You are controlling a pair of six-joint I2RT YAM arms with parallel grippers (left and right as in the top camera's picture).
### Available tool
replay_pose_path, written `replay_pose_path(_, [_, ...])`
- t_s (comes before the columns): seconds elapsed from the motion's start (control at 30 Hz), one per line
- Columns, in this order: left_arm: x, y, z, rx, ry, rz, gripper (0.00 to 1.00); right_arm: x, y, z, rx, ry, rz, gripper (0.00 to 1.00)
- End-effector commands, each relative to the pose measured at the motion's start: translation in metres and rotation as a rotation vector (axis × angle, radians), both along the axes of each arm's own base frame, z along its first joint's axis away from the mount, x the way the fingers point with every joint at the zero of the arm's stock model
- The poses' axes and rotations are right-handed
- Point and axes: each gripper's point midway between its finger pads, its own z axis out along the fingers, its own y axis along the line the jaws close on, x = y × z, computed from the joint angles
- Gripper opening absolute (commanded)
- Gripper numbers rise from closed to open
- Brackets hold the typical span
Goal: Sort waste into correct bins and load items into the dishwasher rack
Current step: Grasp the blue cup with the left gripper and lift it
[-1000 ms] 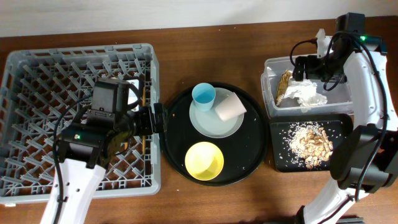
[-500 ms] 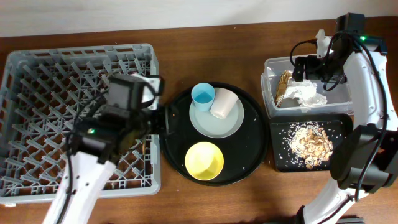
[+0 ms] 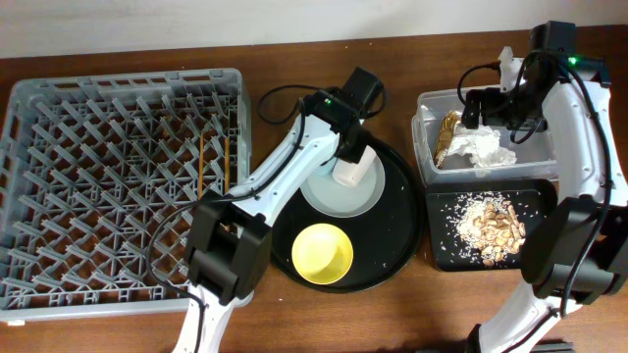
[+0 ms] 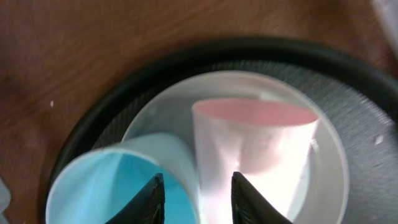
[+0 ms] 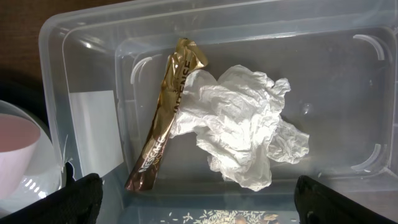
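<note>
My left gripper hangs over the round black tray; it hides the light-blue cup from overhead. In the left wrist view its fingers stand narrowly apart. One tip is over the light-blue cup's mouth and the other over the pink cup's side. Both cups rest on the pale plate. I cannot tell whether either tip touches a cup. The yellow bowl sits on the tray's near side. The chopsticks lie in the grey rack. My right gripper is open over the clear tub, which holds the napkin and wrapper.
The shallow black tray with the food scraps lies just in front of the clear tub. The right arm curves along the table's right edge. The left arm stretches from the near edge between the rack and the round tray.
My left arm has swung from the rack across to the round tray, and its jaws have narrowed. The chopsticks now show in the rack. The right arm has not moved.
</note>
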Motion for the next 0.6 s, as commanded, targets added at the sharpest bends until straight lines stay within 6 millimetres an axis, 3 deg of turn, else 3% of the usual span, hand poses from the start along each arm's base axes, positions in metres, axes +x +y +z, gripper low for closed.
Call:
replay_pose_path(0.0, [-0.002,0.013,-0.005,0.069,0.014,0.009,0.29,-0.001,-0.002,0.002,0.003,-0.004,-0.013,0.99])
replay_pose_path(0.1, [-0.015,0.023,-0.01,0.109,0.067,0.008,0.2,-0.001,-0.002,0.002,0.003,-0.004,-0.013,0.99])
replay_pose_path(0.2, [-0.021,0.027,-0.012,0.13,0.094,0.006,0.17,-0.001,-0.002,0.002,0.003,-0.004,-0.013,0.99])
replay_pose_path(0.27, [-0.023,0.028,-0.012,0.135,0.101,0.006,0.01,-0.001,-0.002,0.002,0.003,-0.004,-0.013,0.99])
replay_pose_path(0.37, [-0.025,0.03,-0.011,0.142,0.108,0.006,0.01,-0.001,-0.002,0.002,0.003,-0.004,-0.013,0.99])
replay_pose_path(0.4, [-0.021,0.031,0.002,0.128,0.092,0.012,0.0,-0.001,-0.002,0.002,0.003,-0.004,-0.013,0.99])
replay_pose_path(0.47, [-0.011,0.031,0.053,0.069,0.015,0.027,0.01,-0.001,-0.002,0.002,0.003,-0.004,-0.013,0.99])
replay_pose_path(0.53, [-0.008,0.056,0.155,-0.06,-0.115,0.073,0.01,-0.001,-0.002,0.002,0.003,-0.004,-0.013,0.99])
replay_pose_path(0.57, [-0.01,0.07,0.197,-0.166,-0.151,0.058,0.01,-0.001,-0.002,0.002,0.003,-0.004,-0.013,0.99])
